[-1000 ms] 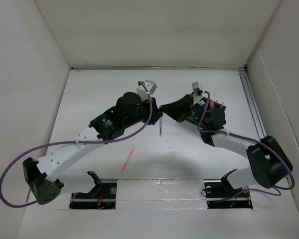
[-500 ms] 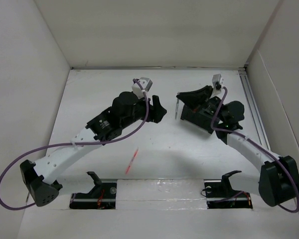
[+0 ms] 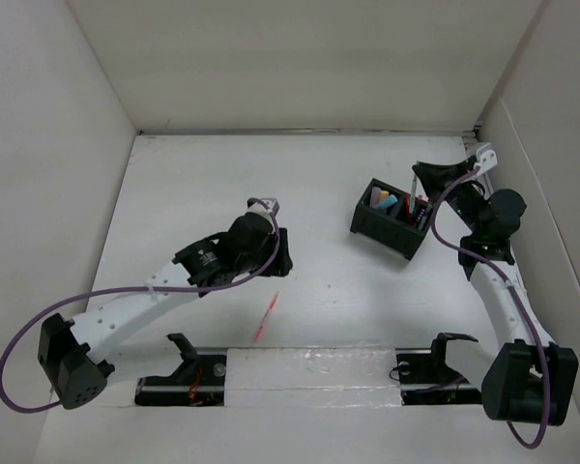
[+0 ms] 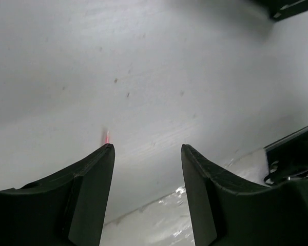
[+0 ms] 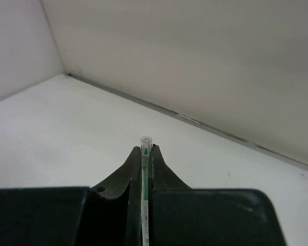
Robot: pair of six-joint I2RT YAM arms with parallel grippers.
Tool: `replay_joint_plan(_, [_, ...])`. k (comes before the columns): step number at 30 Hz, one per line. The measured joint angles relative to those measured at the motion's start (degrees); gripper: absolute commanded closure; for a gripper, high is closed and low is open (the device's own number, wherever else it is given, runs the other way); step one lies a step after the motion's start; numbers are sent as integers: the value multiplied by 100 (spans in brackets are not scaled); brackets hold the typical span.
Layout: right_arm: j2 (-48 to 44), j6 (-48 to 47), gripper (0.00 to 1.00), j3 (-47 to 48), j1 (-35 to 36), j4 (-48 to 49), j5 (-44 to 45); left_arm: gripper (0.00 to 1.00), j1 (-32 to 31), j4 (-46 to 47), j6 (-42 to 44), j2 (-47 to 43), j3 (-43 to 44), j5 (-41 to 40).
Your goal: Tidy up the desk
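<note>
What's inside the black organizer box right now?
The organizer holds small blue, yellow and pink items, with thin reddish ones beside them. Its walls hide their lower parts and the compartment floors.

Soft, even overhead light leaves the white worktop (image 3: 319, 174) bright with faint shadows, glare glints along its near edge, and the left wrist view looks dimmer, greyer.

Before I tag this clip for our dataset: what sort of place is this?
Probably a robot test cell, not a real office: a white desk boxed in by plain wall panels, holding a black organizer box and a red pen.
</note>
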Motion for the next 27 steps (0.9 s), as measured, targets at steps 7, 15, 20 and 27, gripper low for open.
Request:
replay_joint_plan(7, [345, -498, 100, -39, -354, -234, 334, 50, -15, -774, -431, 0, -638, 393])
replay_joint_plan(15, [704, -588, 100, -385, -463, -153, 415, 51, -39, -1032, -551, 129, -964, 857])
replay_joint_plan(20, [699, -586, 55, -616, -463, -151, 424, 52, -55, -1226, -509, 446, -975, 813])
replay_joint_plan(27, [367, -675, 46, -551, -461, -345, 450, 61, -584, -1329, -474, 975, -1005, 695])
